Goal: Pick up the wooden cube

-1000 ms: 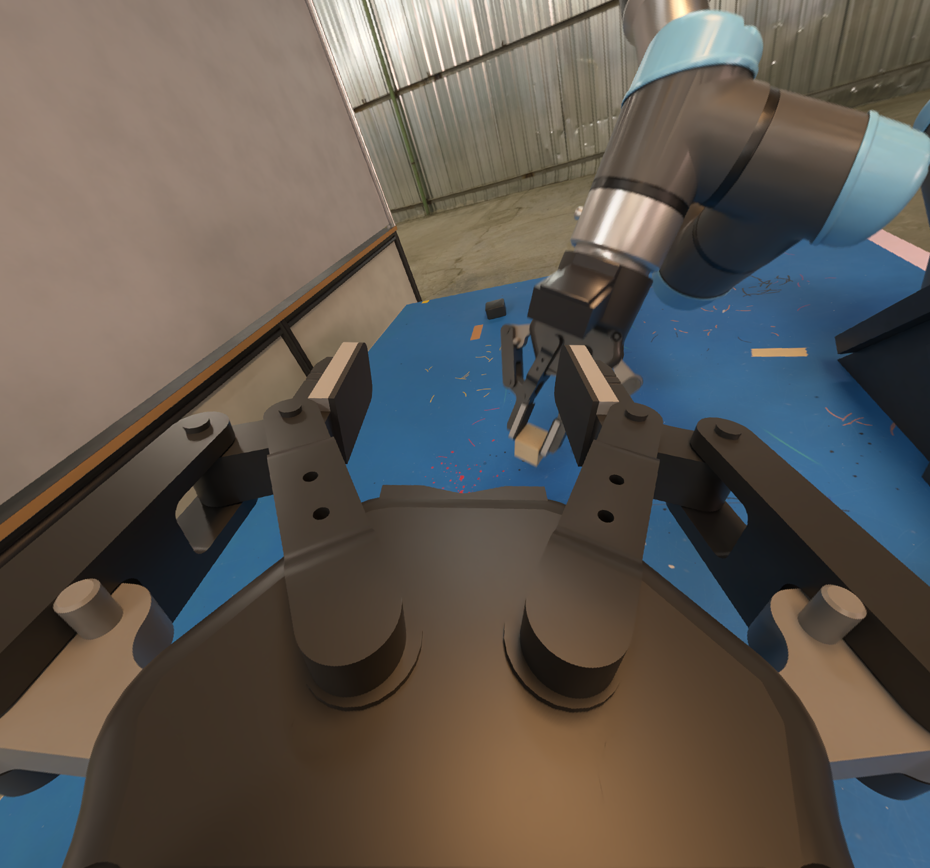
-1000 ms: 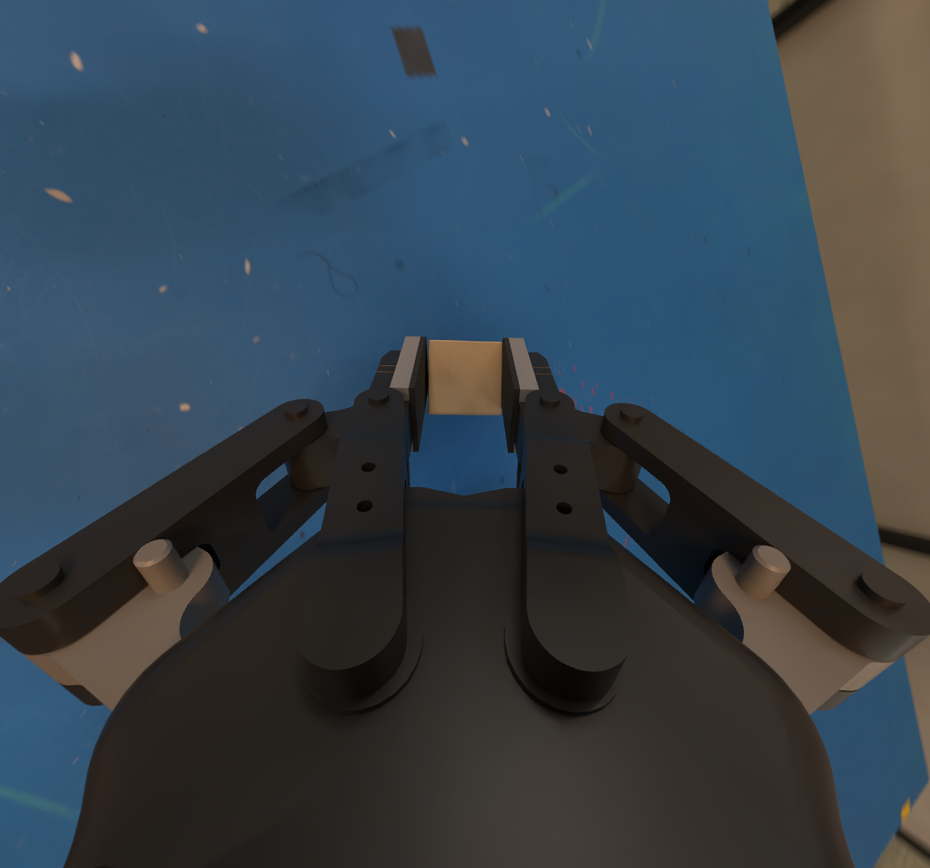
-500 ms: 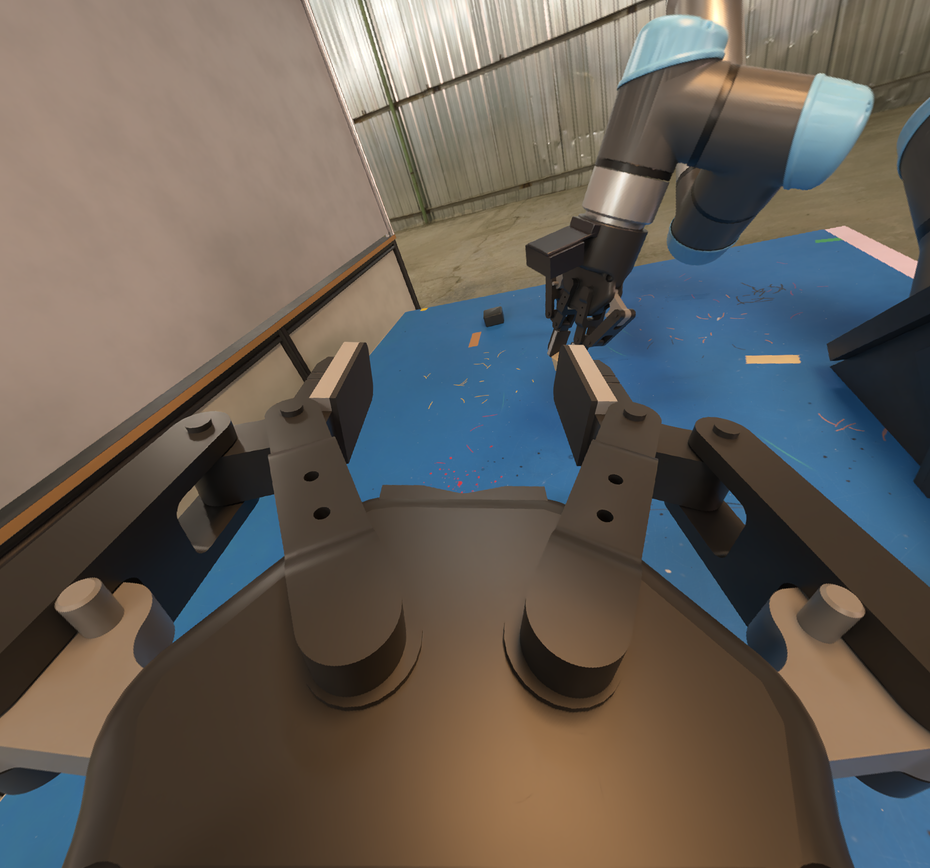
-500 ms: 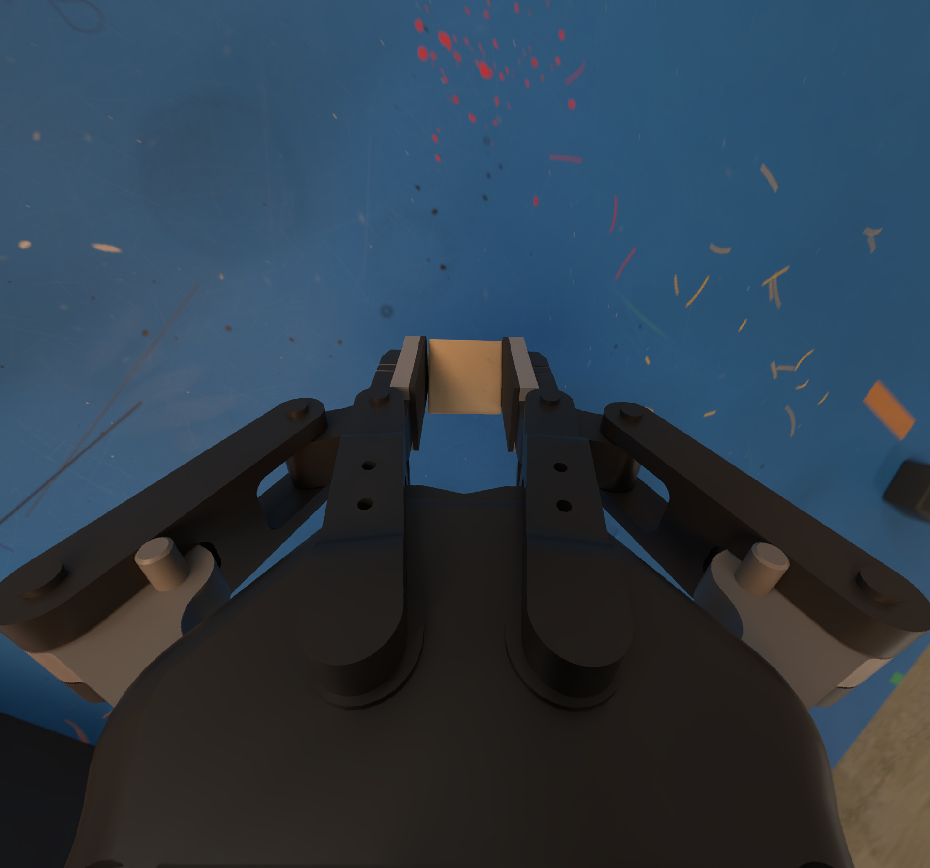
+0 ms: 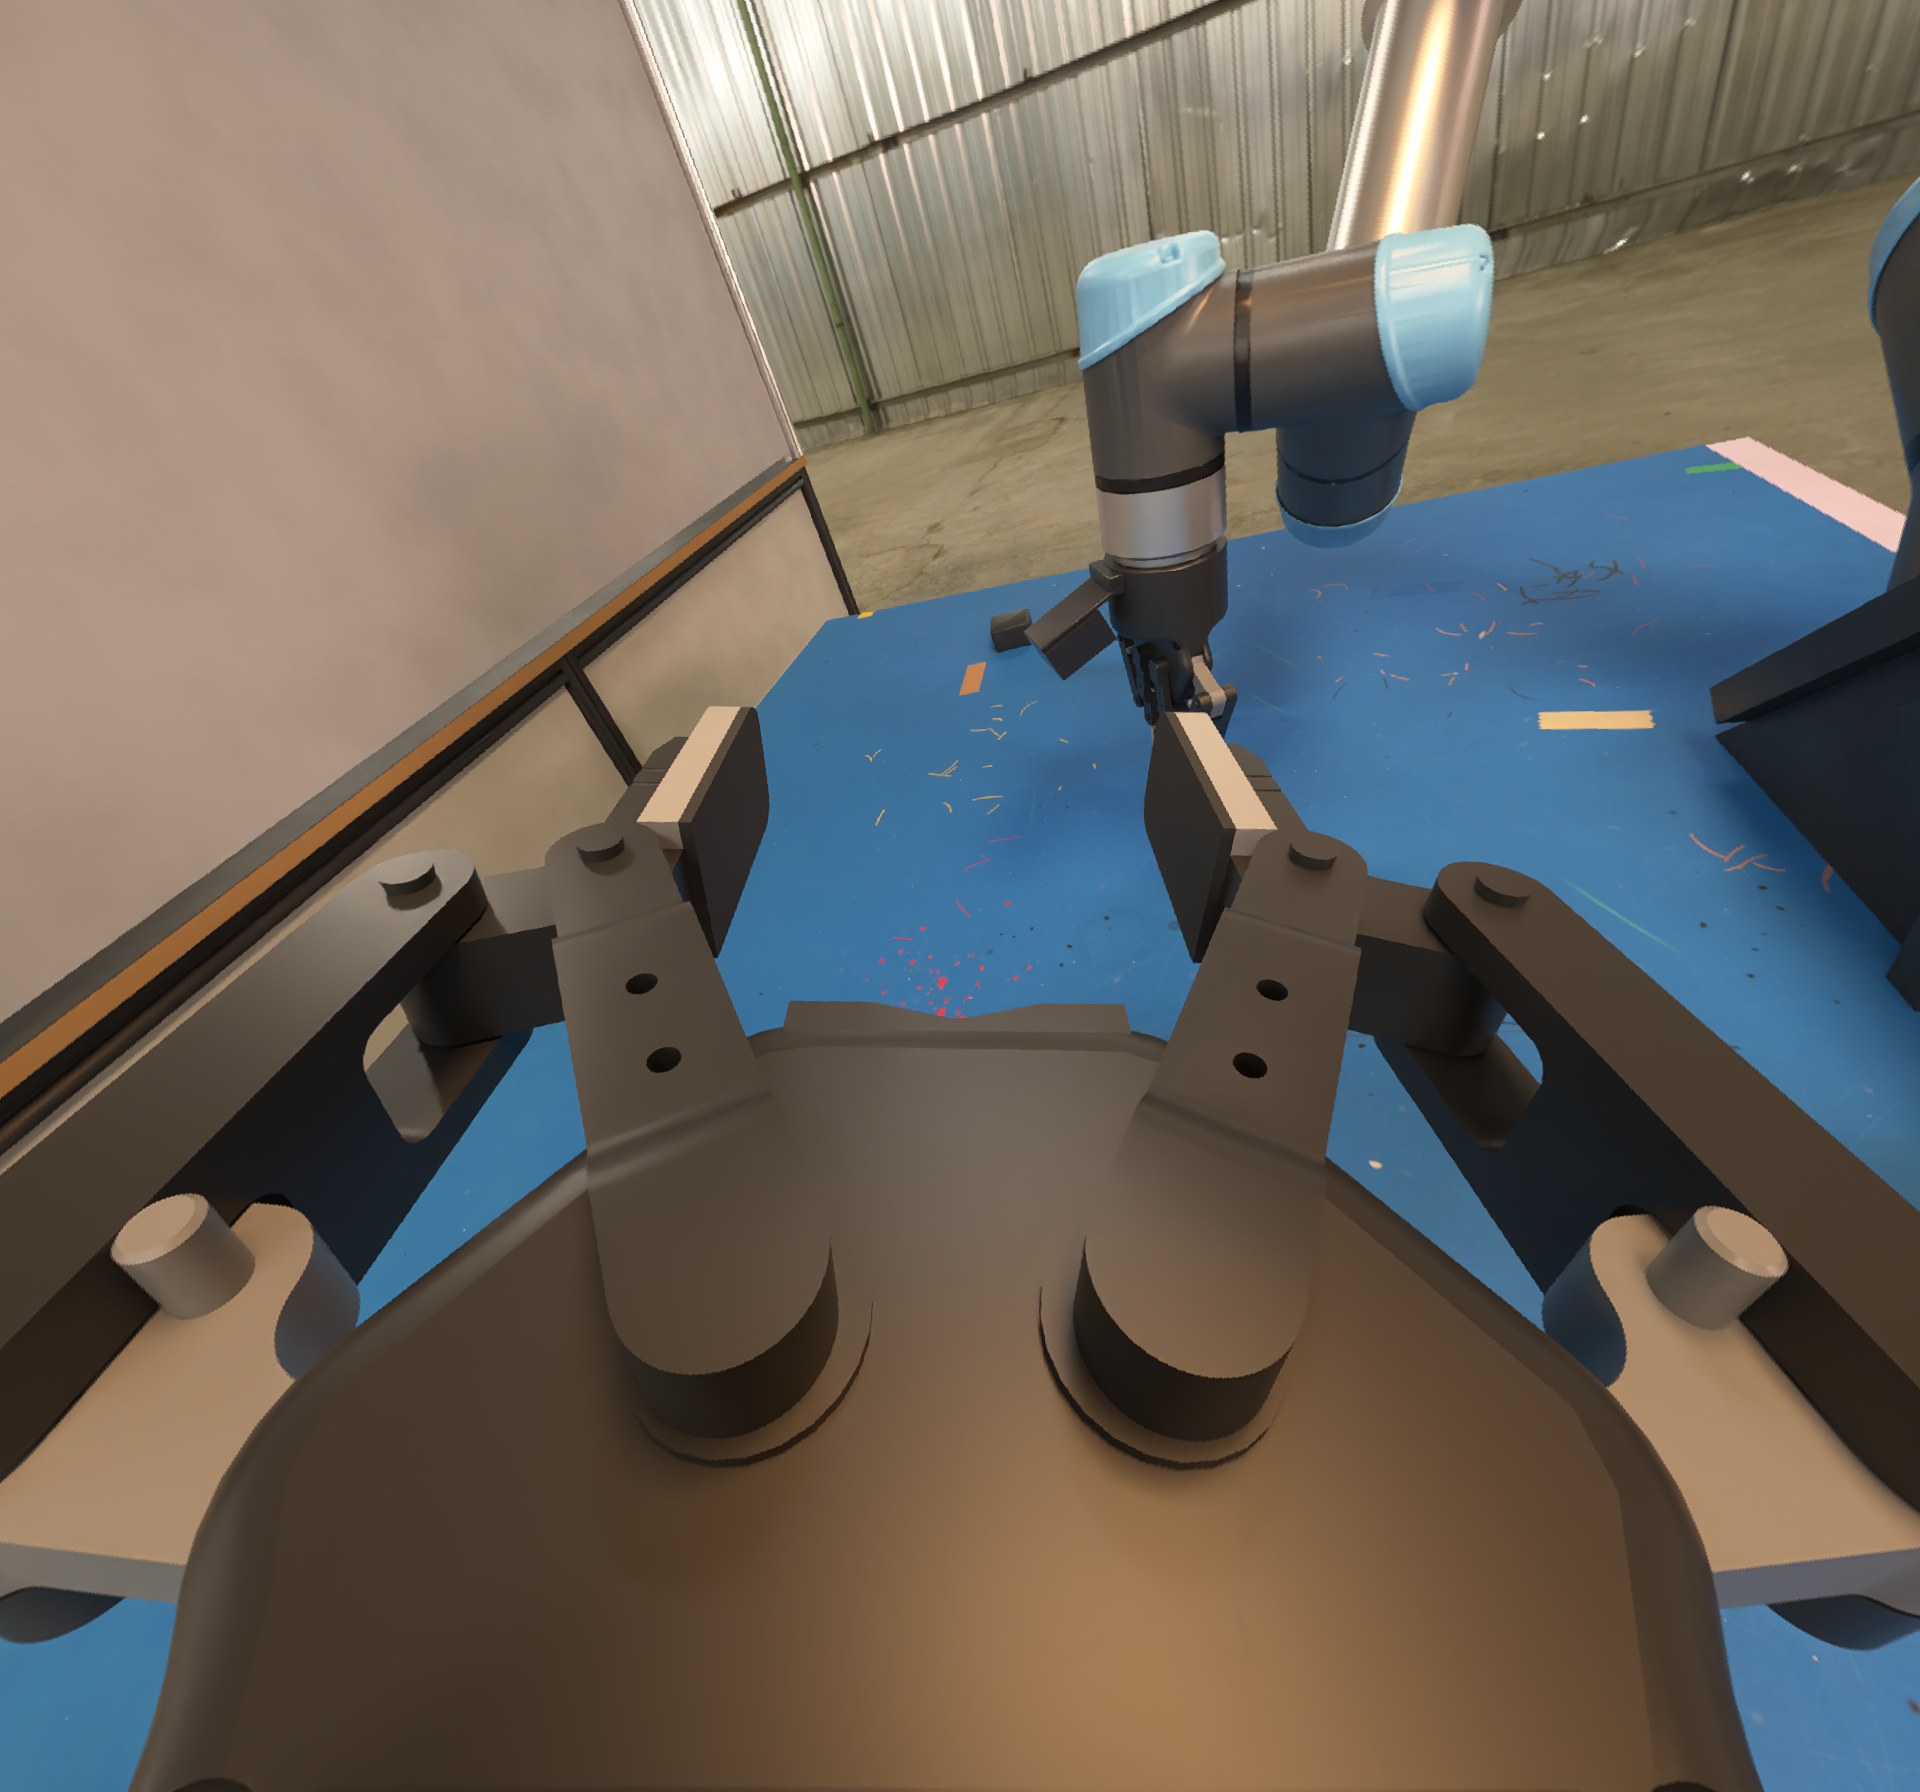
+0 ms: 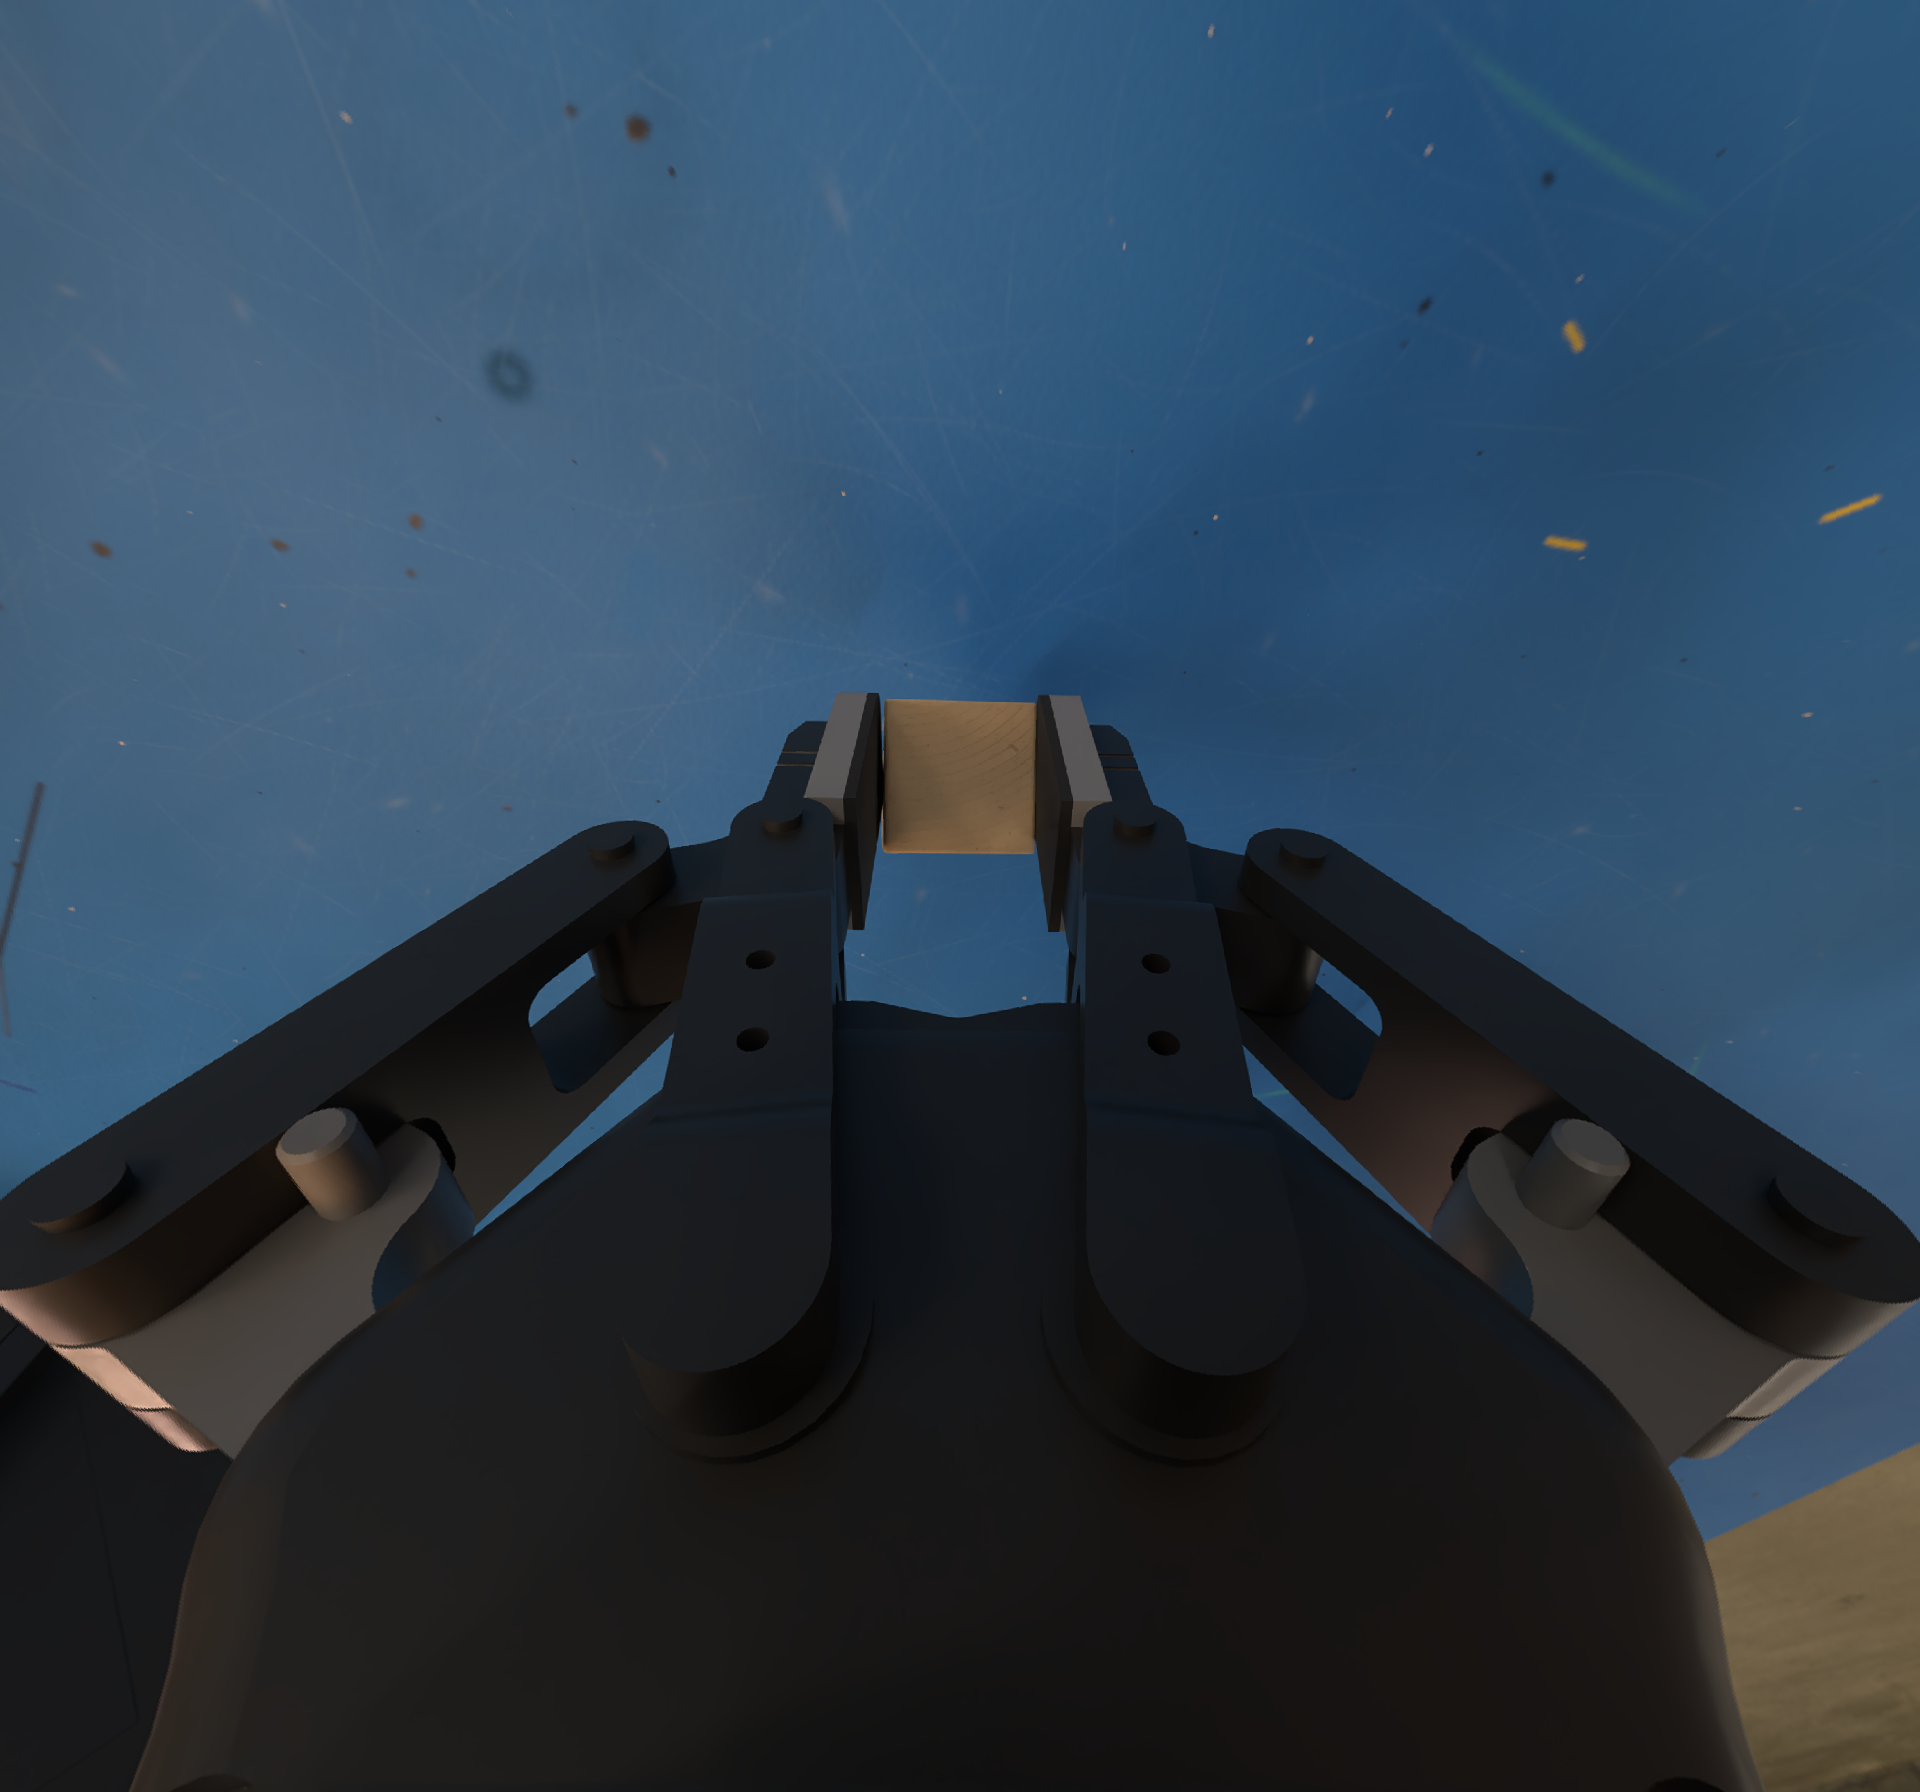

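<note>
The wooden cube (image 6: 958, 774) is a small pale block clamped between the pads of my right gripper (image 6: 958, 755), which is shut on it over the blue table (image 6: 935, 288). In the left wrist view the right arm (image 5: 1164, 454) points straight down at the far side of the table; its fingertips and the cube are hidden behind my left gripper's right finger (image 5: 1210, 807). My left gripper (image 5: 956, 786) is wide open and empty above the table.
A grey panel (image 5: 312, 340) runs along the table's left edge. A small dark block (image 5: 1010, 628) and an orange strip (image 5: 972, 678) lie near the far edge. A dark box (image 5: 1849, 734) stands at right. Bare floor (image 6: 1849, 1617) shows past the table corner.
The right arm has carried the cube away from my left gripper toward the far side of the table, turned upright and come lower over the surface. The left gripper has stayed still and open.
</note>
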